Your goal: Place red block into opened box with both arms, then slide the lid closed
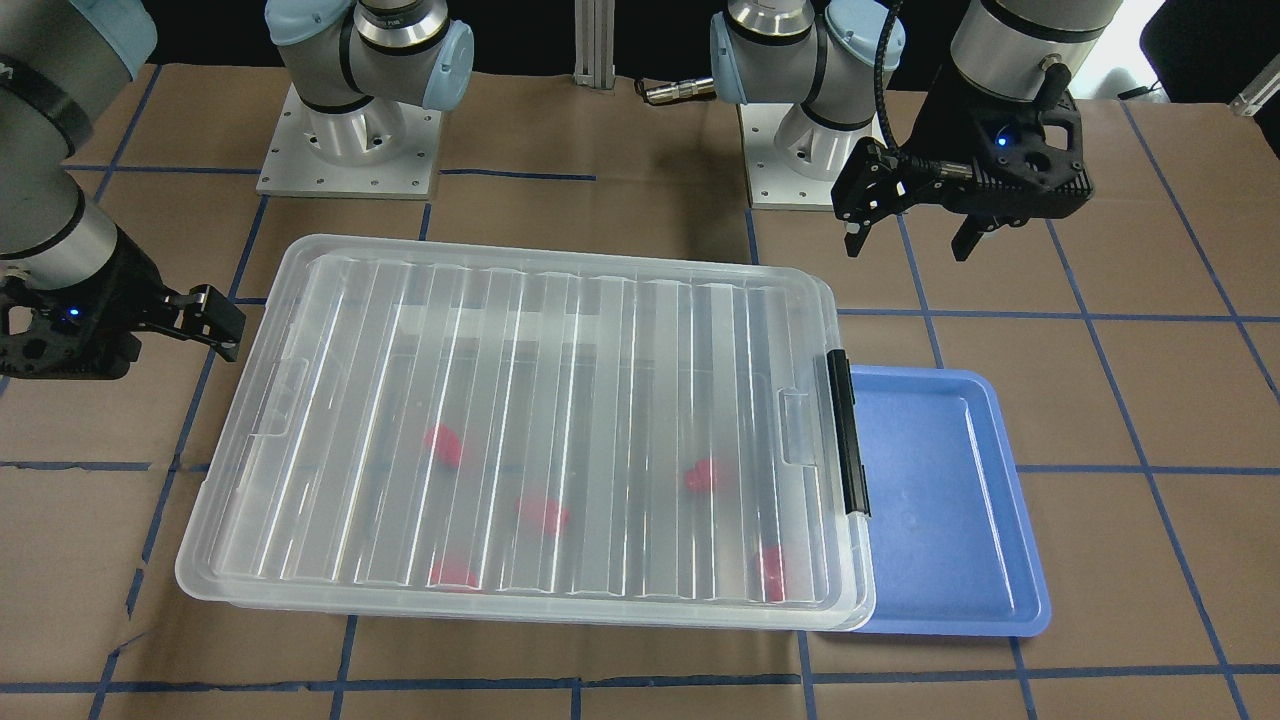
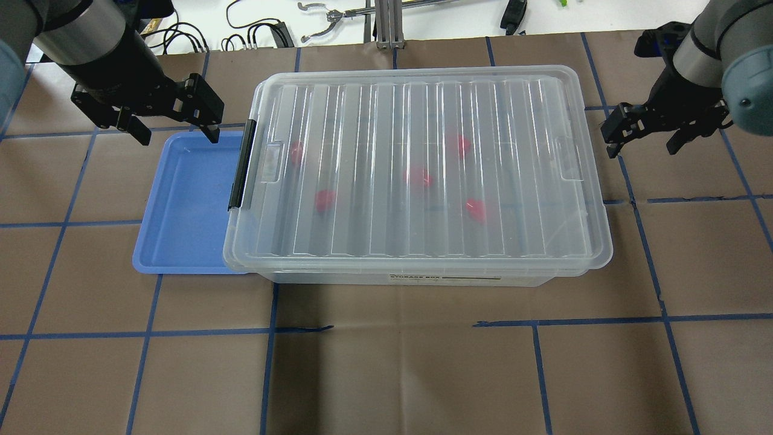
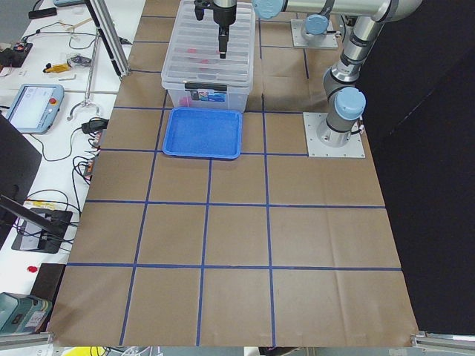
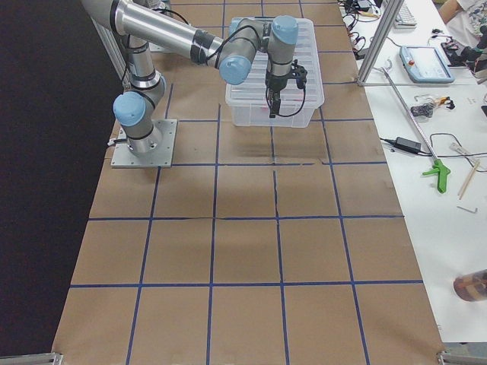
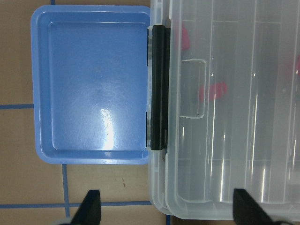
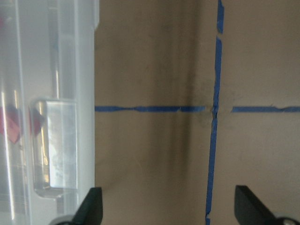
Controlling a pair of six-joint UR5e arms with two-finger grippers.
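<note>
The ribbed clear lid (image 2: pixel 423 163) lies flat over the whole clear box (image 2: pixel 423 279), whose black clip (image 2: pixel 241 164) sits on the short side next to the tray. Several red blocks (image 2: pixel 418 176) lie inside on the box floor, blurred through the lid (image 1: pixel 560 420). My left gripper (image 2: pixel 179 138) hangs open and empty above the tray's far corner, just left of the clip (image 5: pixel 158 89). My right gripper (image 2: pixel 641 148) is open and empty beside the box's other short end, a little apart from the lid's edge (image 6: pixel 86 56).
An empty blue tray (image 2: pixel 187 205) lies against the clip side of the box. Brown paper with a blue tape grid (image 2: pixel 398 362) covers the table. Both arm bases (image 1: pixel 350 150) stand behind the box. Cables and tools lie beyond the table's far edge.
</note>
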